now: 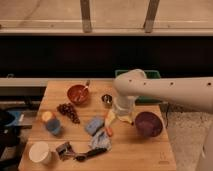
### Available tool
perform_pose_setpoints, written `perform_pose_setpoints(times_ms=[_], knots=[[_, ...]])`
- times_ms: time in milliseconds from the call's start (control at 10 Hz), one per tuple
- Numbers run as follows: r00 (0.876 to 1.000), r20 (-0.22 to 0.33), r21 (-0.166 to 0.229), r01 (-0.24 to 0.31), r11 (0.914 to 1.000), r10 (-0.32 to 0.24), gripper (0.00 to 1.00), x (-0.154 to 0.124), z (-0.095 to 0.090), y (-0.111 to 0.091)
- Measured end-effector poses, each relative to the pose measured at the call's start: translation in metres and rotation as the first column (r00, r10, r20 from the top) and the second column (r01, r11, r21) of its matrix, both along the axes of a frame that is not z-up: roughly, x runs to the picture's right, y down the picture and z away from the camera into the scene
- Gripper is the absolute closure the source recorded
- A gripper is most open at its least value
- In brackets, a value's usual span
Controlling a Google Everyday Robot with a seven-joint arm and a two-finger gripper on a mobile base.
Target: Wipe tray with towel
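A crumpled grey-blue towel (101, 139) lies on the wooden table (145, 152), front of centre, next to a blue sponge-like block (93, 124). The green tray (151, 75) stands at the table's back right, mostly hidden behind my white arm. My gripper (121, 111) hangs down from the arm over the table's middle, well above a banana (118, 119) and a carrot (108, 128). It is to the right of and above the towel, apart from it, and in front of the tray.
A red bowl with a spoon (78, 93), grapes (68, 110), a small metal cup (106, 99), a purple bowl (148, 124), a blue cup with an orange (51, 122) thing behind it, a white cup (40, 152) and dark utensils (82, 152) lie on the table.
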State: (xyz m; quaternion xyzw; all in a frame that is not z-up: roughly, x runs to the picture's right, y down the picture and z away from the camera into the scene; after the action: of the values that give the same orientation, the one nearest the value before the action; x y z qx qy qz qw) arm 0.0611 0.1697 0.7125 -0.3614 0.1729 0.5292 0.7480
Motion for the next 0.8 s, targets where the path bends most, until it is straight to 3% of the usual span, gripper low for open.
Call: perform_pose_setpoints(times_ms=[300,800], knots=[[0.995,0.080,-0.006,0.060,0.9982,-0.059,0.20,-0.042,-0.004,0.025],[0.995,0.060,-0.016,0.079,0.9967,-0.078,0.20,-0.042,-0.002,0.029]])
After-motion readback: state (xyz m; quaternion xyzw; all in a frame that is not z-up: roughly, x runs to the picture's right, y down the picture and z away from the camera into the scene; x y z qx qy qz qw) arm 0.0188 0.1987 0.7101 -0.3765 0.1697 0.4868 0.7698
